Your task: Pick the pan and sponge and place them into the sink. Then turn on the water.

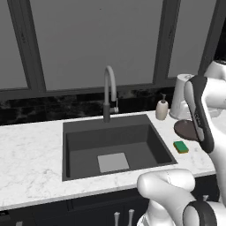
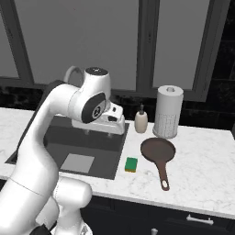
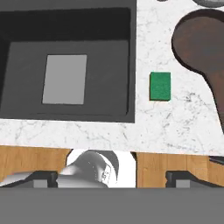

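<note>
Pan [image 2: 158, 150] is lying on the counter [image 2: 202, 174] right of the sink [image 1: 79, 132], handle pointing toward the counter's front edge; sponge [image 2: 131, 164] is sitting between pan and basin. We are seeing the gripper [image 3: 111, 177] hovering over the front edge, jaws wide and empty, both items ahead and rightward. The right base view is showing the whole handle; the hand view is cropping it.

The reddish-brown pan [image 2: 158, 150] lies upright on the counter right of the sink [image 2: 103, 153], handle toward the counter's front edge; the green sponge [image 2: 131, 164] lies flat between them; the dark basin holds nothing
</note>
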### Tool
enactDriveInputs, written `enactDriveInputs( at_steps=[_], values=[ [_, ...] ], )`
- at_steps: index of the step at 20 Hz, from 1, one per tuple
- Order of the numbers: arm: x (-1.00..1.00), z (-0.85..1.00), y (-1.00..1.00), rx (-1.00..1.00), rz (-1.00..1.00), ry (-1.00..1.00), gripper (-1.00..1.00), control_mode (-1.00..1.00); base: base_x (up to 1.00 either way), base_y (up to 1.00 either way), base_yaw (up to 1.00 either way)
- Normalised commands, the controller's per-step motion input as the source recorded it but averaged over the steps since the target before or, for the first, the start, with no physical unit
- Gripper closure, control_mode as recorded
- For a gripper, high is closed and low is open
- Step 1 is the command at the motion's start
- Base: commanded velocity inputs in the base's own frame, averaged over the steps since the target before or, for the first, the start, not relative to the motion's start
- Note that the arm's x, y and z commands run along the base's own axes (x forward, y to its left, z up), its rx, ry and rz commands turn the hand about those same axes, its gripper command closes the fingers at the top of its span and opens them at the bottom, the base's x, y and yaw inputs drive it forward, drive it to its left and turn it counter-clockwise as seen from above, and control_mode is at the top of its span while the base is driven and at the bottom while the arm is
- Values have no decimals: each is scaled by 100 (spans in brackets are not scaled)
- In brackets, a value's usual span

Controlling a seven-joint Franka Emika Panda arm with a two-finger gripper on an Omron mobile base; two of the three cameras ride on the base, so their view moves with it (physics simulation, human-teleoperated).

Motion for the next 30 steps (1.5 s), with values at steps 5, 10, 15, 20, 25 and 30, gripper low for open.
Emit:
enactDriveInputs(
  at_steps=[5, 10, 15, 20, 25, 30],
  values=[
    [-47, -17, -97, 0, -6, 17, -100, -100, 0, 0, 0],
    [-6, -35, -80, 0, -3, 11, -100, -100, 0, 0, 0],
    [17, -56, -36, -1, 0, 9, -100, -100, 0, 0, 0],
    [19, -62, -37, 0, 0, 1, -100, -100, 0, 0, 0],
    [5, -54, -32, 0, 0, 0, -100, -100, 0, 0, 0],
    [7, -33, -21, 1, 0, 0, -100, -100, 0, 0, 0]
  ],
)
